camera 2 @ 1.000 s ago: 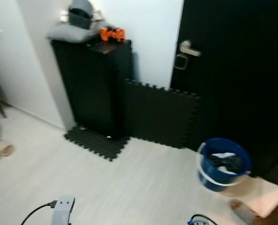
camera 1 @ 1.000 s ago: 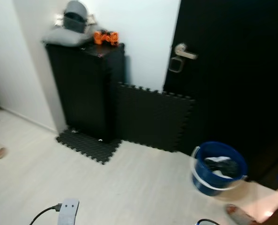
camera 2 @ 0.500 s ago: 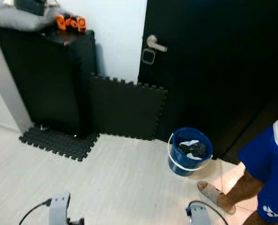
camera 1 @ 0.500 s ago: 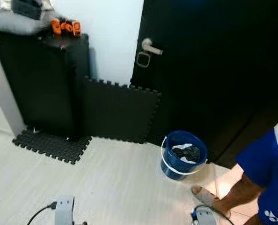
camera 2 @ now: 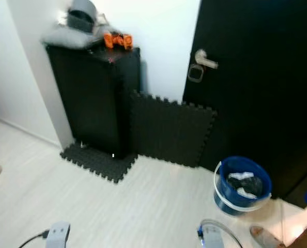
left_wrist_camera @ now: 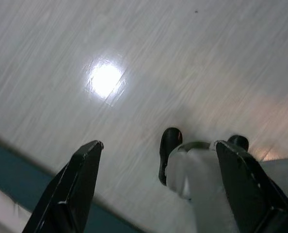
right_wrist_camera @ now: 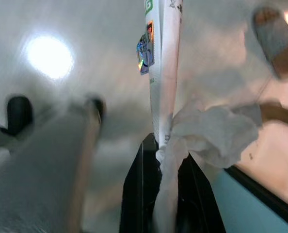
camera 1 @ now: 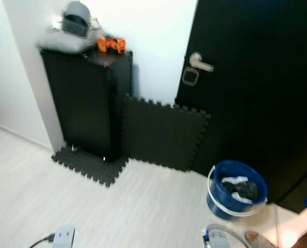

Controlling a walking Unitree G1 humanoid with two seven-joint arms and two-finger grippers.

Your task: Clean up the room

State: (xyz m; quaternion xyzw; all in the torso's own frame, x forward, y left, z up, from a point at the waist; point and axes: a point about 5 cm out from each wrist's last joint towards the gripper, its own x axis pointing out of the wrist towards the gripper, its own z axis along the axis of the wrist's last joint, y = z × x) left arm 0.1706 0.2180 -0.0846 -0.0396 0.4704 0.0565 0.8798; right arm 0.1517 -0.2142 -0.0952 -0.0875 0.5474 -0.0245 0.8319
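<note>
While the robot faces the black door (camera 1: 257,77), the right gripper (right_wrist_camera: 159,160) is clenched on a piece of rubbish: a thin white wrapper with a printed label (right_wrist_camera: 162,63) together with a crumpled white tissue (right_wrist_camera: 216,133), pinched between the two black fingers so that it hangs free over the pale floor (camera 2: 143,206). I believe it is a plastic package, but the wrist picture is blurred and I cannot be sure. The left gripper (left_wrist_camera: 153,184) has its fingers spread wide and holds nothing; it points down at the floor near the robot's own foot (left_wrist_camera: 169,148).

The blue bucket (camera 2: 242,185) stands on the floor just beside the door, to the robot's right, already with some black and white scraps inside, so it seems to serve as the bin. The rubbish is probably being carried there. A person's sandalled foot (camera 2: 264,236) is near the bucket, so the approach needs care. A black cabinet (camera 1: 86,103) and foam mats (camera 1: 164,132) stand against the wall
</note>
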